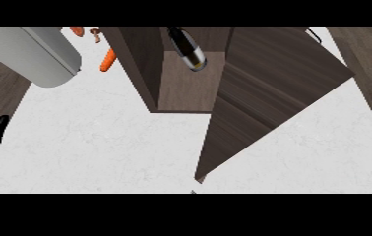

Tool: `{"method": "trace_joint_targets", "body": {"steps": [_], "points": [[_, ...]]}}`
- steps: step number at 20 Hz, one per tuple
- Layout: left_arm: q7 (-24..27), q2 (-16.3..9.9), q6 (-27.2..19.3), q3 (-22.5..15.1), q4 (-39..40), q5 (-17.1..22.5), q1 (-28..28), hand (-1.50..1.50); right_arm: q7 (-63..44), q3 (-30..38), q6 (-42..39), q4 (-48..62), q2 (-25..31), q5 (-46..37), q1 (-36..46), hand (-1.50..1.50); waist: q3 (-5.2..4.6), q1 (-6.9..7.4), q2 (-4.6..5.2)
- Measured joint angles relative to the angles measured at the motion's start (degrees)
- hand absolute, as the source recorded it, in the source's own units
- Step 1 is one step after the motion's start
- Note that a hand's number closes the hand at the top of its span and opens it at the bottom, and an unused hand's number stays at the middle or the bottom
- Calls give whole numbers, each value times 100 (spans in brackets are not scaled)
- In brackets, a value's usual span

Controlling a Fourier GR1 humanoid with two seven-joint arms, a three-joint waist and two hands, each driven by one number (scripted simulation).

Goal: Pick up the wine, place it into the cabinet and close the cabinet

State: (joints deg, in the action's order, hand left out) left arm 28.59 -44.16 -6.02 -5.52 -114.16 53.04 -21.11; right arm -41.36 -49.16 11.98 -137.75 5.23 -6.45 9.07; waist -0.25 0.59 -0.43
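The wine bottle (pixel 186 47), dark with a gold and silver label, is inside the open wooden cabinet (pixel 187 90), near the back of its shelf and free of any hand. The cabinet door (pixel 270 95) stands swung open, slanting from the cabinet's right side towards the counter's front edge. A thin black handle (pixel 315 34) shows at the door's far top corner. A small black sliver (pixel 2 128) at the left edge may be my left hand; too little shows to tell. My right hand is out of view.
A large grey cylinder (pixel 42 57) fills the upper left corner. Orange carrots (pixel 108 61) and a brownish piece (pixel 95 34) lie on the white counter (pixel 109 141) left of the cabinet. A dark wooden wall (pixel 357 53) borders the right.
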Motion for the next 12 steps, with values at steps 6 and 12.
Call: {"method": "trace_joint_targets", "body": {"steps": [6,12], "points": [[-253,21,94,152,-100,202,100,-150,-206,-180,786,140,426,-36,958,150,2,60,19],[-389,122,102,102,-172,180,199,-150,-257,-93,1367,465,525,540,1856,150,3,142,45]]}}
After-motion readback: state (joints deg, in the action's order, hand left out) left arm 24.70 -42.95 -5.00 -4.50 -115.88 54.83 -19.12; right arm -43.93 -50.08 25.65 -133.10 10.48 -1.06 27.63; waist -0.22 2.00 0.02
